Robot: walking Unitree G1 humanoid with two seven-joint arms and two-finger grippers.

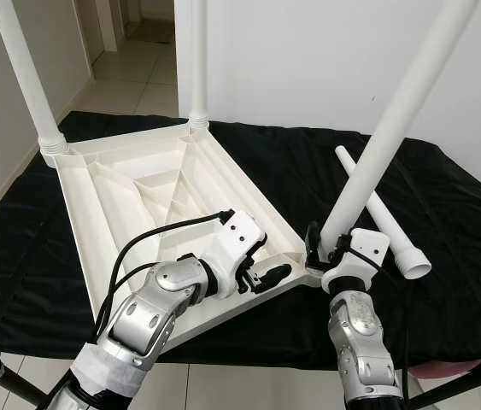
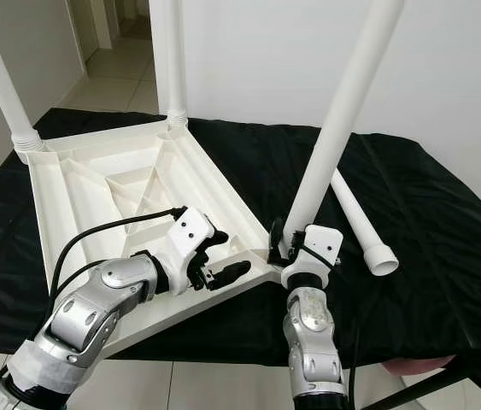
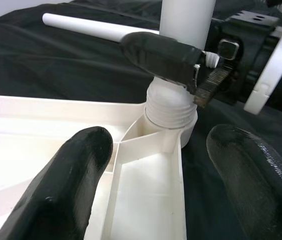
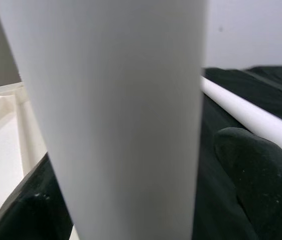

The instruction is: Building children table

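The white table top [image 1: 137, 188] lies upside down on a black cloth. Two white legs [image 1: 26, 77] [image 1: 197, 60] stand screwed into its far corners. A third leg [image 1: 385, 137] leans to the right, its threaded base in the near right corner socket [image 3: 171, 107]. My right gripper [image 1: 325, 249] is open around this leg just above the socket, and a finger [image 3: 161, 52] presses against it. My left gripper [image 1: 261, 272] is open beside it, with its fingers astride the table top's rim close to that corner. A fourth leg [image 1: 391, 231] lies loose on the cloth to the right.
The black cloth [image 1: 445, 196] covers a low surface whose front edge runs just below my arms. A white wall stands behind it, and a tiled hallway [image 1: 137, 68] opens at the far left. A pink object [image 1: 454, 369] peeks out under the cloth's right front corner.
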